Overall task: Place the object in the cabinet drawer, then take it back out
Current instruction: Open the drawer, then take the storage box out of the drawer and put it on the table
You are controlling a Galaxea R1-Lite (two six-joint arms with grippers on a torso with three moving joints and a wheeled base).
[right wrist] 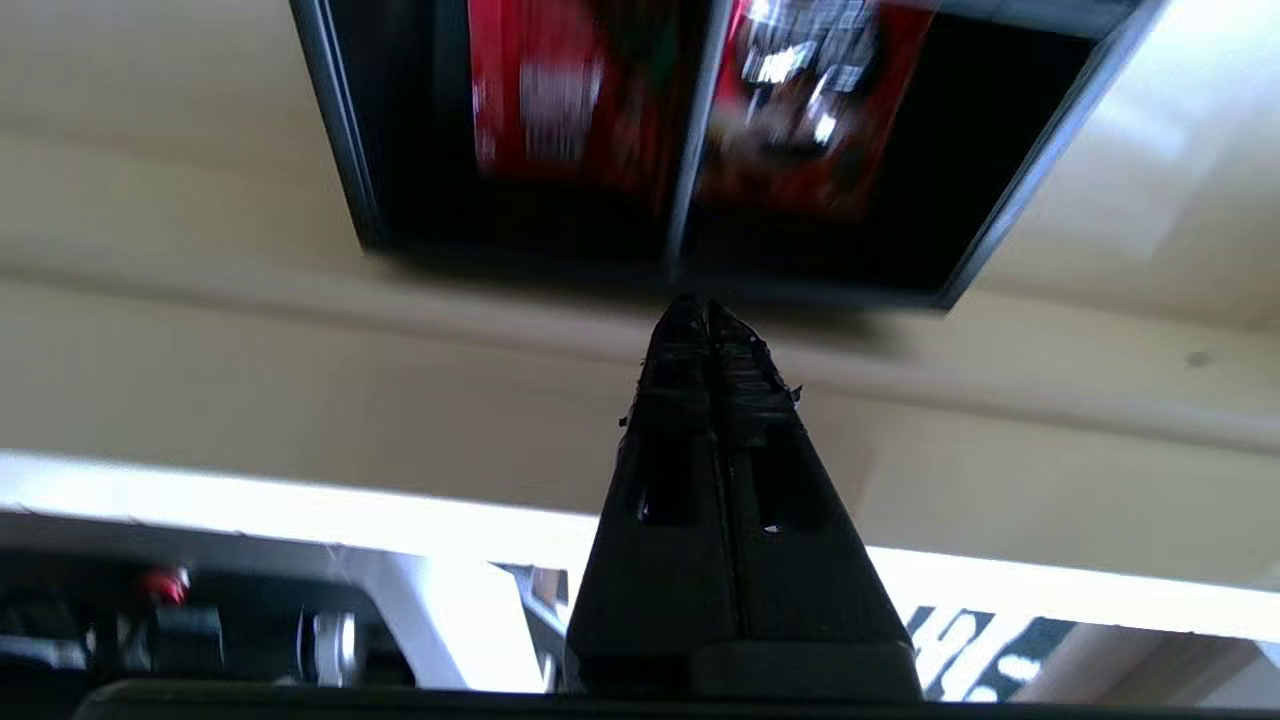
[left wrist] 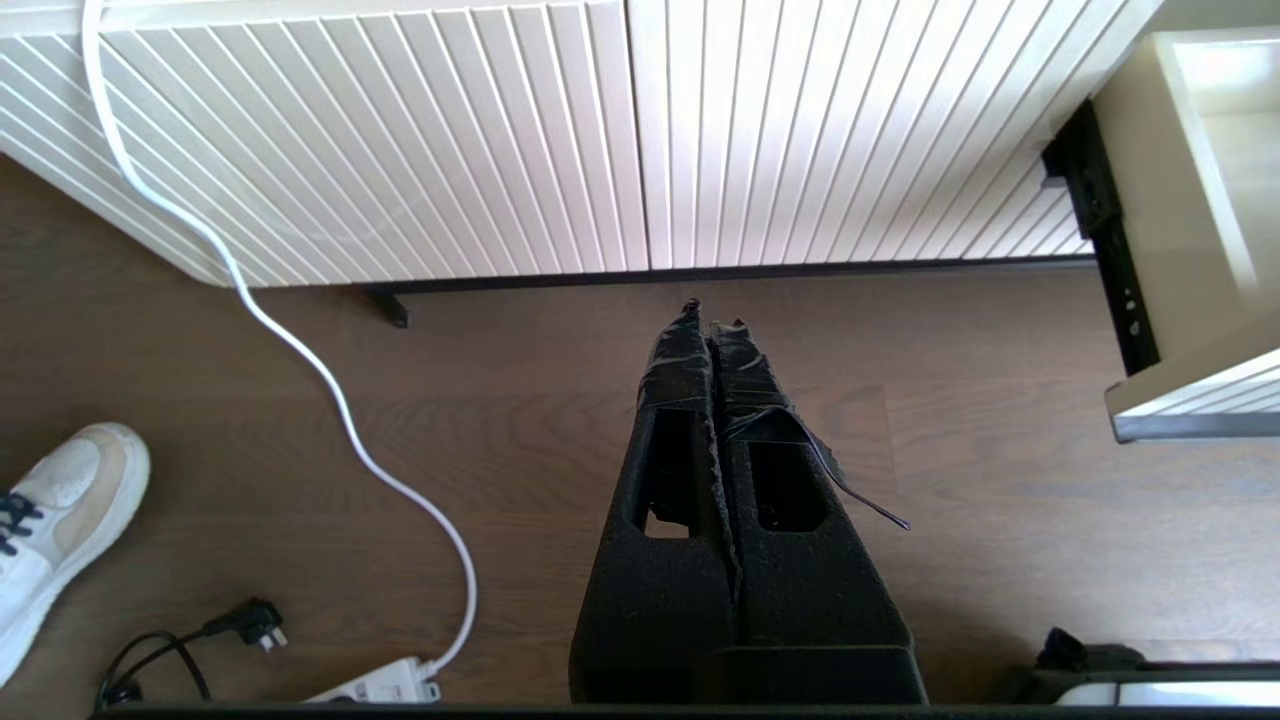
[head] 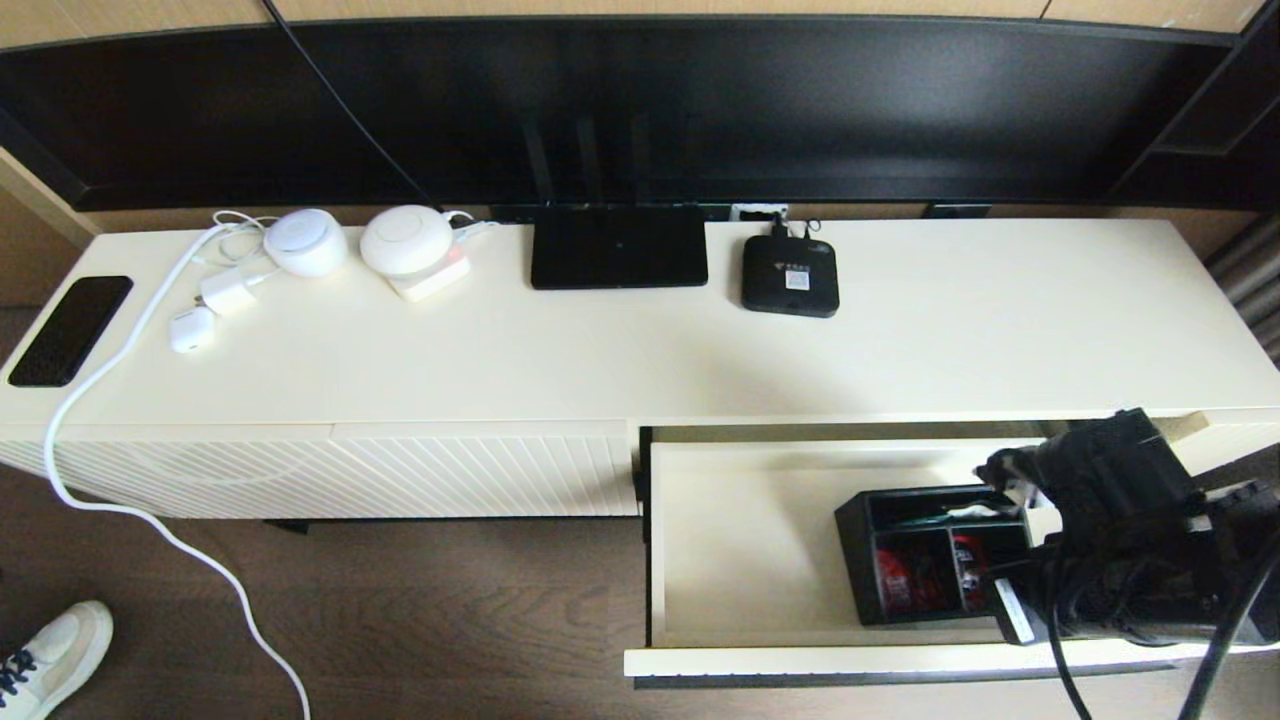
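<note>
The cabinet drawer (head: 750, 540) stands pulled out at the right, showing its plain cream inside. The black organizer box (head: 905, 575) rests on the drawer floor toward the right, red packets in its square compartments. My right arm (head: 1120, 540) reaches over the drawer's right end and hides the box's right edge. In the right wrist view my right gripper (right wrist: 700, 305) is shut, its tips just at the near wall of the organizer box (right wrist: 560, 110), with nothing seen between the fingers. My left gripper (left wrist: 710, 315) hangs shut and empty above the floor, before the ribbed cabinet front.
On the cabinet top sit a flat black router (head: 618, 245), a small black set-top box (head: 790, 275), white chargers and round devices (head: 405, 240) and a phone (head: 70, 328). A white cable (head: 150, 520) trails to the floor. A white shoe (head: 55, 655) stands at lower left.
</note>
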